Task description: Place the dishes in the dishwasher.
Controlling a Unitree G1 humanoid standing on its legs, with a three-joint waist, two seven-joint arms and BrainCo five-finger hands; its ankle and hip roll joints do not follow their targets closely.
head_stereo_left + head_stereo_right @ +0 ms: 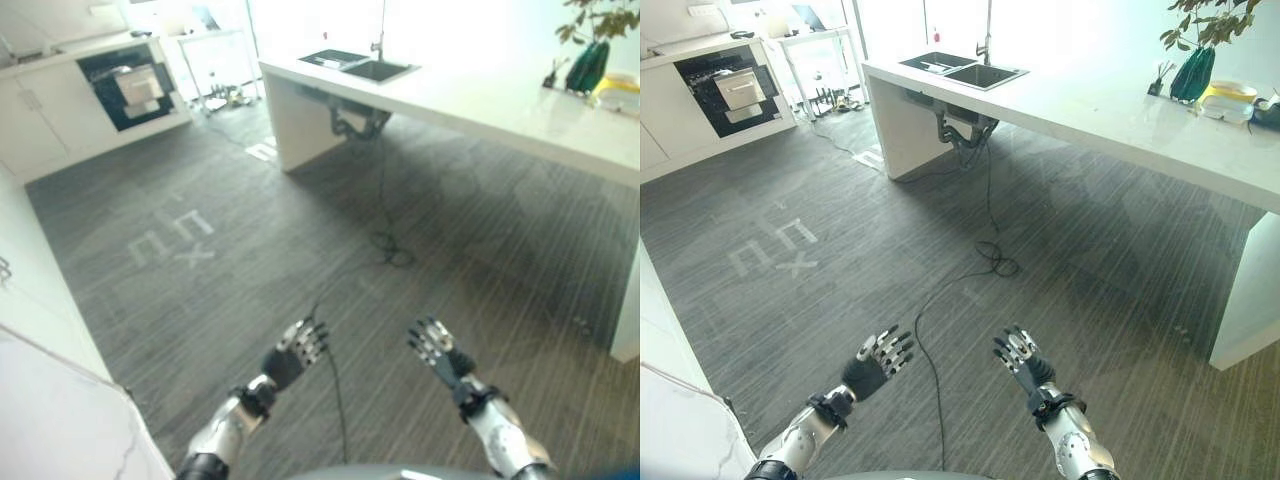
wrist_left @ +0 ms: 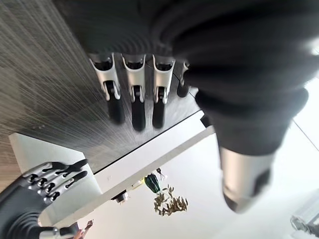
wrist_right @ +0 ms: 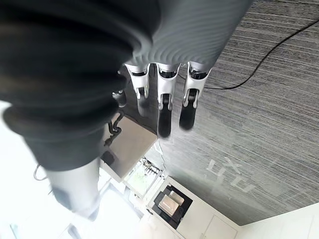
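Observation:
Both my hands hang over the grey carpet with nothing in them. My left hand (image 1: 295, 352) and my right hand (image 1: 437, 350) are open, fingers straight (image 2: 132, 99) (image 3: 164, 102). Dishes, a yellowish bowl among them (image 1: 1225, 98), stand on the white counter (image 1: 500, 105) at the far right, well away from both hands. A dark appliance (image 1: 125, 85) with a rack pulled out sits in the white cabinets at the far left, across the room. It also shows in the right wrist view (image 3: 172, 204).
A sink (image 1: 965, 70) is set in the counter's far end. A green vase with a plant (image 1: 1193, 72) stands by the dishes. A white surface (image 1: 40, 400) borders my lower left. White markings (image 1: 175, 240) lie on the carpet.

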